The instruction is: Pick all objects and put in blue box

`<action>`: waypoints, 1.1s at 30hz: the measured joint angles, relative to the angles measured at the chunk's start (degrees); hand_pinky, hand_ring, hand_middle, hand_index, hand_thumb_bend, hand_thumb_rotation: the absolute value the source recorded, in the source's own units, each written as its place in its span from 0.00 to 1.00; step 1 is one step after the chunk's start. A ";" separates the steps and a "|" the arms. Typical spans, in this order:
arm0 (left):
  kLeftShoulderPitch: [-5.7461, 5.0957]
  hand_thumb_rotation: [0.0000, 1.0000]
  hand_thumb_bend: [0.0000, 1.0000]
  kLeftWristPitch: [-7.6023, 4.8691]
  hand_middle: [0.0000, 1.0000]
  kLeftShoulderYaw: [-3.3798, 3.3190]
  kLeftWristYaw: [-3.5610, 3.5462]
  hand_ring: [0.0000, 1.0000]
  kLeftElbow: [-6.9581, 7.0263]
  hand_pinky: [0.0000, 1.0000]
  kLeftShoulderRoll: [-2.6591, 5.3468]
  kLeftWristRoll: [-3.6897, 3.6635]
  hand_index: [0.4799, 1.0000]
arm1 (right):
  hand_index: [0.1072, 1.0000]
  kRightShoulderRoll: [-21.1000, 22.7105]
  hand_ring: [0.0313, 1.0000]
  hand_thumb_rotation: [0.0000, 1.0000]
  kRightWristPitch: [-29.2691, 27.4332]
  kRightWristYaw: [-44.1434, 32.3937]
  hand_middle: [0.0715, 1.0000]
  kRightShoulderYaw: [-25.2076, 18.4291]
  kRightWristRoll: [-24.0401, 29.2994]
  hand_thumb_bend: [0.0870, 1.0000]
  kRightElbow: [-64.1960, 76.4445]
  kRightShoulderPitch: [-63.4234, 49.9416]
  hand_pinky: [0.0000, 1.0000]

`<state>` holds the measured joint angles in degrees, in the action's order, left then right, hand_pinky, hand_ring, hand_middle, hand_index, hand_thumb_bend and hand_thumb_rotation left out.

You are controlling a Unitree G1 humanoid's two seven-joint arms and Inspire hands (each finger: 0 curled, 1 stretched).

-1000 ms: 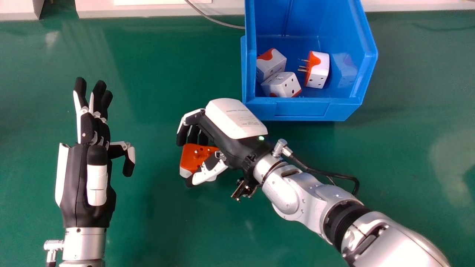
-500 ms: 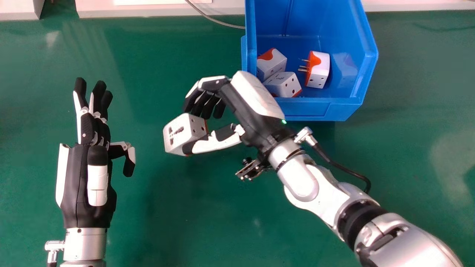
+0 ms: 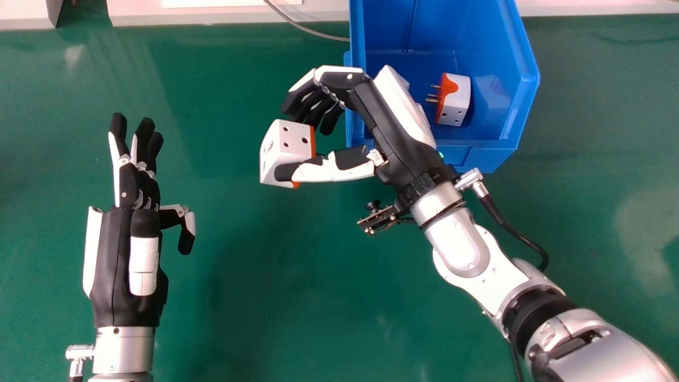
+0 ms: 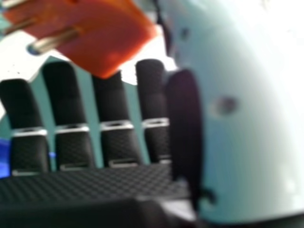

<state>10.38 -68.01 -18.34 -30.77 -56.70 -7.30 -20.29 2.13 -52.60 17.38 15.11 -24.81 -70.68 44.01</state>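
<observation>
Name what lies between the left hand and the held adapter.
In the head view, bare green tabletop lies between the left hand and the held adapter.

A white-and-orange plug adapter (image 3: 289, 140) is held tilted left of the open blue box (image 3: 485, 155), where another adapter (image 3: 456, 106) lies, prongs pointing left.

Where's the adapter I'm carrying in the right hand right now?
In the head view, the adapter is pinched in the right hand, left of the blue box.
</observation>
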 measured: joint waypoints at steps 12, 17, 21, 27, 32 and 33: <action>0.51 0.96 1.00 0.53 1.00 -0.12 -2.07 1.00 -0.21 0.00 -0.12 -1.09 1.00 | 0.45 1.33 0.41 0.00 -1.82 1.86 0.43 -2.41 -0.16 0.48 2.61 0.52 0.36; 1.15 0.96 1.00 1.10 1.00 -0.30 -2.87 1.00 -0.48 0.00 -0.29 -1.37 1.00 | 0.46 3.36 0.40 0.00 -0.46 5.15 0.44 -4.27 -0.25 0.48 2.52 4.57 0.36; 1.45 0.96 1.00 1.28 1.00 -0.43 -3.23 1.00 -0.50 0.00 -0.34 -1.75 1.00 | 0.46 4.18 0.40 0.00 1.75 5.42 0.44 -5.79 0.11 0.47 1.60 9.23 0.36; 1.59 0.96 1.00 1.48 1.00 -0.90 -3.73 1.00 -0.50 0.00 -0.54 -2.25 1.00 | 0.47 6.31 0.39 0.00 6.83 5.76 0.44 -7.26 0.69 0.47 -1.02 14.98 0.36; 2.01 0.96 1.00 1.71 1.00 -1.13 -3.69 1.00 -0.50 0.00 -0.73 -2.21 1.00 | 0.47 8.60 0.38 0.00 14.73 9.69 0.45 -6.85 -1.05 0.47 -3.71 17.35 0.35; 2.11 0.96 1.00 1.87 1.00 -1.13 -3.66 1.00 -0.49 0.00 -0.79 -2.19 1.00 | 0.47 9.19 0.38 0.00 17.14 11.24 0.45 -6.20 -2.29 0.47 -4.28 17.82 0.35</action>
<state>12.49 -66.14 -19.47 -34.43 -57.20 -8.09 -22.48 11.32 -35.46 28.61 8.92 -27.10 -74.96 61.83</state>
